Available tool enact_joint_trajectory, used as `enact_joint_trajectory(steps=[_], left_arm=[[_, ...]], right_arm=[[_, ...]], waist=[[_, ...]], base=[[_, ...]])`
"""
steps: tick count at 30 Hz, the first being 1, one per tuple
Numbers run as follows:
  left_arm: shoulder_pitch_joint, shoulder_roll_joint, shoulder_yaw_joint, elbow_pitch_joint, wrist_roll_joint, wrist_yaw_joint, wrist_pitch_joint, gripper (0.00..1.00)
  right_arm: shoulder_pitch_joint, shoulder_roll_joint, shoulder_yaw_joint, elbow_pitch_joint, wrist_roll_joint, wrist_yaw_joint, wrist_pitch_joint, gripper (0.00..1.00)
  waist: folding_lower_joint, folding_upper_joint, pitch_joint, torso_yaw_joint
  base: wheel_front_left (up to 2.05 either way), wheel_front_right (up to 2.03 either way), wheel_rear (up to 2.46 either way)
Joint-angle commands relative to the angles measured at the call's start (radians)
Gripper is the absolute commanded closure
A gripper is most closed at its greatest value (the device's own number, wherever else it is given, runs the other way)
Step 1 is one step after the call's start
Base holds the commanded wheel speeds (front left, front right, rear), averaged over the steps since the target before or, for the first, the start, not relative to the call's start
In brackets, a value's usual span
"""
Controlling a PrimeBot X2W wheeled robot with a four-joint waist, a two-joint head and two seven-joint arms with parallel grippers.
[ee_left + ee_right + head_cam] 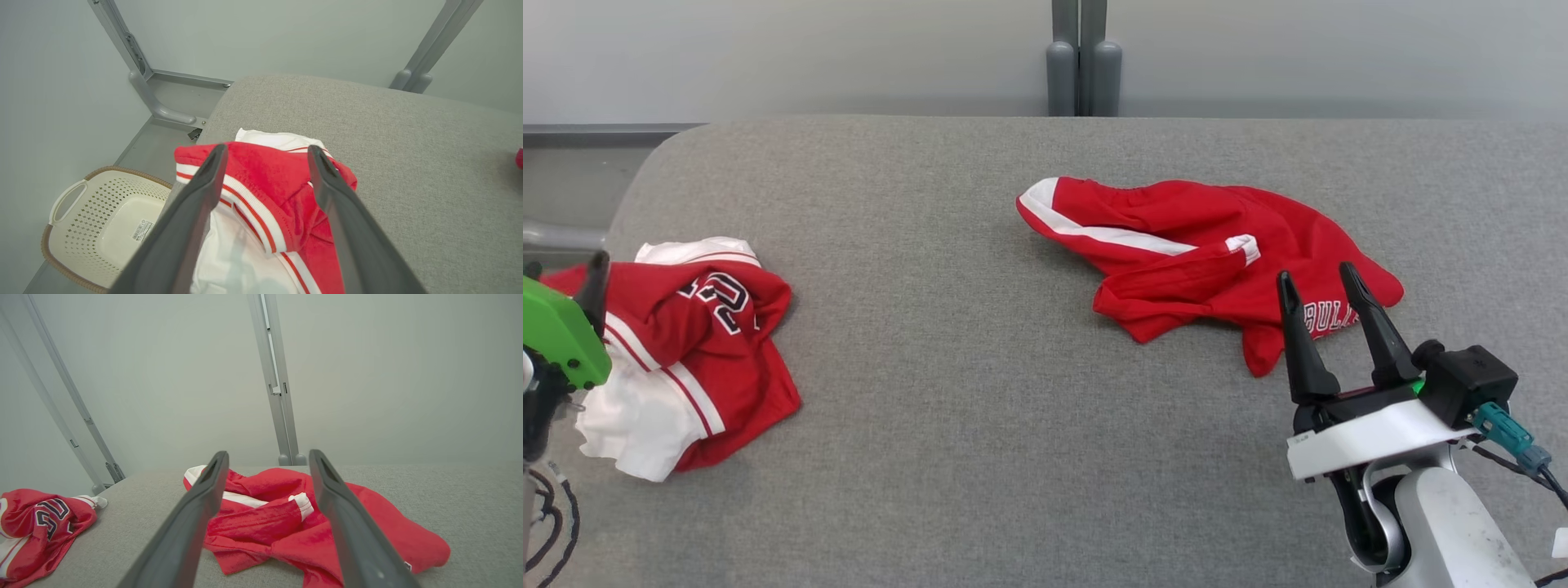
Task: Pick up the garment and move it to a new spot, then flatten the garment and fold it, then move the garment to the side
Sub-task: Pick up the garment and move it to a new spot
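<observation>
Head view: red garment (1290,237) long axis left-right, white-trimmed end leftward; left pincer (267,149), right pincer (1316,273) spread wide, empty.

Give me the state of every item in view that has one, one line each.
red and white jersey: crumpled in a heap, not folded.
red shirt: rumpled, not flattened, ungripped.
laundry basket: upright, empty where visible.
left end effector: open, holding nothing.
right end effector: open, holding nothing.
</observation>
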Motion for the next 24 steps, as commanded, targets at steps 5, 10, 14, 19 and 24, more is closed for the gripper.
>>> enact_joint_trajectory(steps=[5,10,14,19,24], left_arm=[[0.049,0.033,-0.009,-0.251,0.021,0.069,0.074,0.0],[0.131,0.017,-0.008,-0.52,0.042,0.132,0.054,0.0],[0.215,-0.005,-0.01,-0.663,0.094,0.194,-0.025,0.0],[0.311,-0.068,-0.02,-0.739,0.126,0.23,-0.171,0.0],[0.381,-0.135,-0.043,-0.728,0.183,0.267,-0.333,0.0]], right_arm=[[0.016,-0.006,-0.011,-0.005,-0.005,0.0,-0.003,0.0],[0.017,-0.002,-0.008,-0.008,-0.005,0.0,-0.003,0.0],[0.014,0.0,-0.009,-0.008,-0.006,0.0,-0.003,0.0],[0.006,-0.009,-0.009,-0.01,-0.008,0.0,-0.003,0.0],[0.005,-0.02,0.0,-0.005,-0.004,0.0,-0.003,0.0]], waist=[[0.0,0.0,-0.025,0.018],[0.0,0.0,-0.033,-0.012],[0.0,0.0,-0.035,-0.058],[0.0,0.0,-0.027,-0.127],[0.0,0.0,-0.032,-0.184]], base=[[0.0,0.0,0.0],[0.0,0.0,0.0],[0.0,0.0,0.0],[0.0,0.0,0.0],[0.0,0.0,0.0]])
